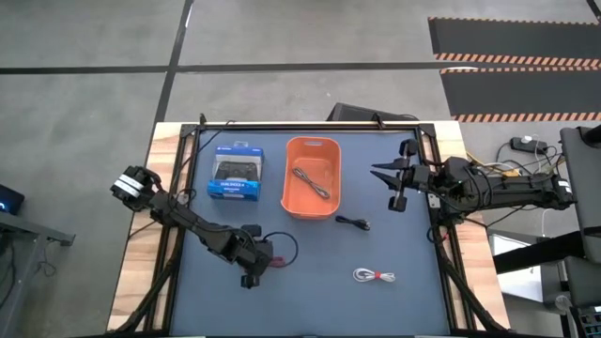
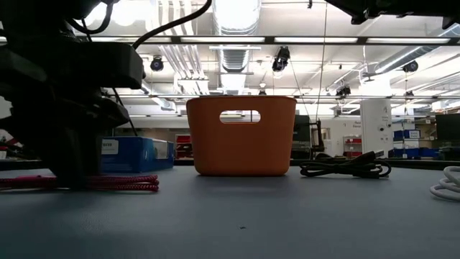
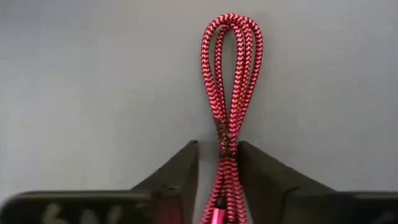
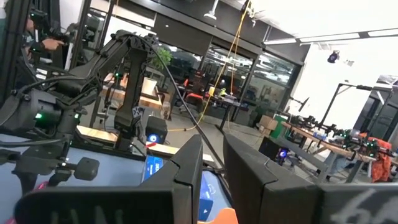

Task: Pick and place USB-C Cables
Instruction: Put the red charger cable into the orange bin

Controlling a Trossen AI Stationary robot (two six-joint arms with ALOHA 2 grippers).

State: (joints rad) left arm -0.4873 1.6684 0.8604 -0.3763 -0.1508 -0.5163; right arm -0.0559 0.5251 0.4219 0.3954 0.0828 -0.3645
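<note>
the white cable [image 1: 374, 276] with its red tie lies nearest the front edge of the dark mat [image 1: 310, 291], cut off at the side in the low view. just behind and to the left, the left gripper [image 3: 218, 163] sits low on the mat, its fingers closing around the red cable [image 3: 229, 93]; the arm hides most of the coil from above. farther back the black cable [image 1: 352, 222] lies beside the orange bin [image 1: 313, 202], where the grey cable [image 1: 313, 180] rests. the blue box [image 1: 235, 173] stands left of it. the right gripper [image 1: 396, 178] hovers at the right edge, fingers slightly apart.
</note>
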